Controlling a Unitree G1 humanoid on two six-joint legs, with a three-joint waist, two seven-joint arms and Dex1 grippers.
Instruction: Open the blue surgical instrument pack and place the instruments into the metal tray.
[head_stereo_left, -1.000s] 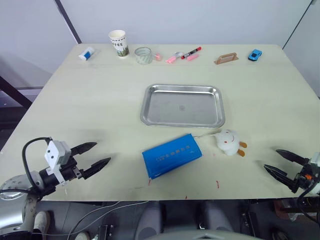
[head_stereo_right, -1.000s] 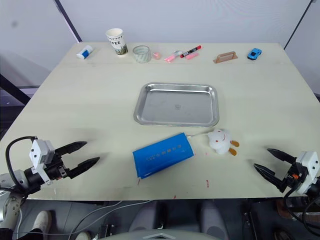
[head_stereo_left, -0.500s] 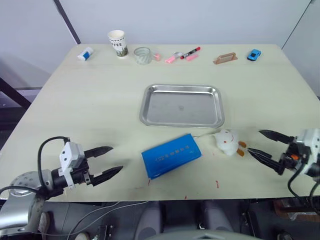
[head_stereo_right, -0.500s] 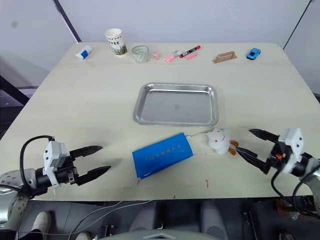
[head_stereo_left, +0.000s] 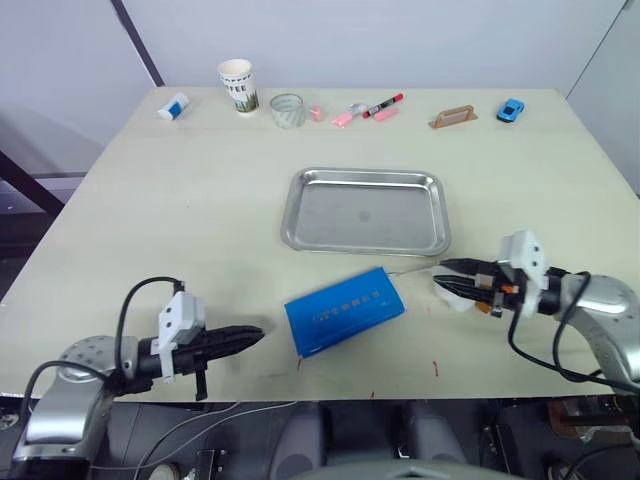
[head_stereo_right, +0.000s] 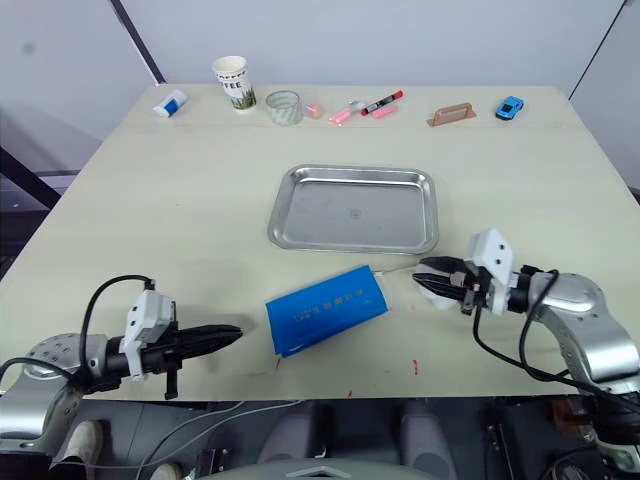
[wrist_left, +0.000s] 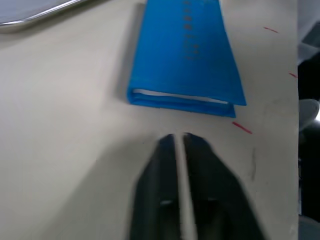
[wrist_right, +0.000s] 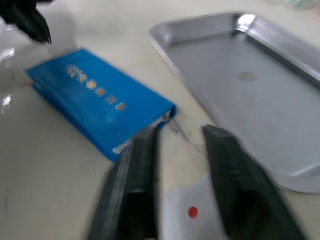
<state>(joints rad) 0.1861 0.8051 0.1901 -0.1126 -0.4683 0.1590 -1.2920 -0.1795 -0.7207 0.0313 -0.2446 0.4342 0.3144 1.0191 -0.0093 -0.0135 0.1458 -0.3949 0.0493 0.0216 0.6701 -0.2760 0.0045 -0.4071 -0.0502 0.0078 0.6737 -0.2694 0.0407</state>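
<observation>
Across the pale tabletop (head_stereo_left: 180, 200), both arms have moved closer to the still-shut blue surgical instrument pack (head_stereo_left: 343, 311) below the empty metal tray (head_stereo_left: 364, 210): left gripper (head_stereo_left: 245, 336) now pressed together, right gripper (head_stereo_left: 452, 279) spread over a white toy (wrist_right: 197, 212), so opening looks imminent

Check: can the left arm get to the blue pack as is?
Probably yes. The left end effector lies on the table pointing at the near end of the blue pack, with bare table between them. Its fingers are shut, so it must open first.
</observation>
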